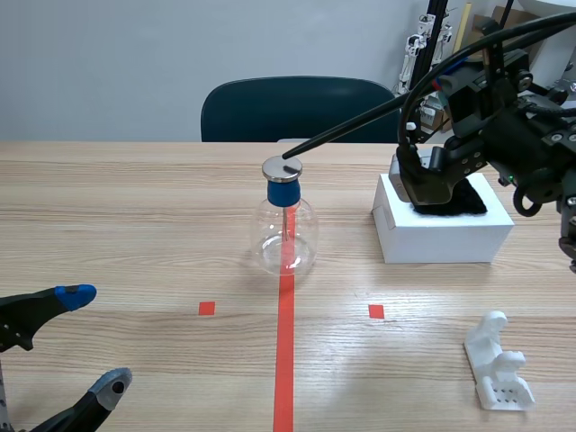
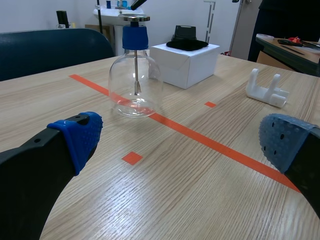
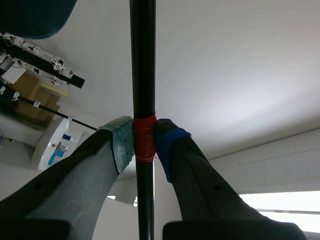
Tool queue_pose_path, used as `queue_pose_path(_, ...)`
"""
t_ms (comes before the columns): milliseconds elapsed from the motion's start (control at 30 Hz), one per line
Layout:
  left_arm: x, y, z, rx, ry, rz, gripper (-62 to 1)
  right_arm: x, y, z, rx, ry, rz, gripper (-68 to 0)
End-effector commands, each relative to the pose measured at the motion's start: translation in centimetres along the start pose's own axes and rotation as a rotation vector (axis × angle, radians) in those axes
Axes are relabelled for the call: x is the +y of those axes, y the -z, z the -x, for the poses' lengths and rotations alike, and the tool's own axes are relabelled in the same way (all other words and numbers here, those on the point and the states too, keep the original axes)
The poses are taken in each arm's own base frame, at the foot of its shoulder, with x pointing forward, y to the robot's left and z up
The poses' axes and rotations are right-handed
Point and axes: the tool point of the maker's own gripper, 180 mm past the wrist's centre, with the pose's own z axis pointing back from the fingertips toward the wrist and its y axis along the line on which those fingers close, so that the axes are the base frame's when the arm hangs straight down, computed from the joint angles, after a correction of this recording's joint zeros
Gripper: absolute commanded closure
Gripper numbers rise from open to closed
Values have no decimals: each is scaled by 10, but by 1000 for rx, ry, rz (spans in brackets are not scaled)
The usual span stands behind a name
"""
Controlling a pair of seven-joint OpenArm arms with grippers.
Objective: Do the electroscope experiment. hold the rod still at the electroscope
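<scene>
The electroscope is a clear glass flask with a blue neck and a flat metal disc on top, standing on the red tape line at mid-table. It also shows ahead of my left gripper as the flask. A long black rod slants down from the right arm, and its tip hovers just above the disc. My right gripper is shut on the rod at a red tape band. My left gripper sits low at the near left, open and empty.
A white box with a black cloth on top stands right of the flask. A white plastic stand lies near the front right. A dark chair is behind the table's far edge.
</scene>
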Motion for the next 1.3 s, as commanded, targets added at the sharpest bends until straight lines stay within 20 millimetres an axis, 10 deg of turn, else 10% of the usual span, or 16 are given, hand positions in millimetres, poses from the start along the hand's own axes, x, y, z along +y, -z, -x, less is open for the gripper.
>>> queue_pose_path(0, 5, 1, -8, -23, 15, -1, -623, -15, 3, 8, 23, -10, 47, -42)
queue_pose_path(767, 5, 1, -8, -22, 15, -1, -623, -42, -2, 25, 53, 40, 109, -42)
queue_pose_path(1267, 5, 1, -8, -22, 15, -1, -623, -80, -71, 27, 83, 257, 146, -42)
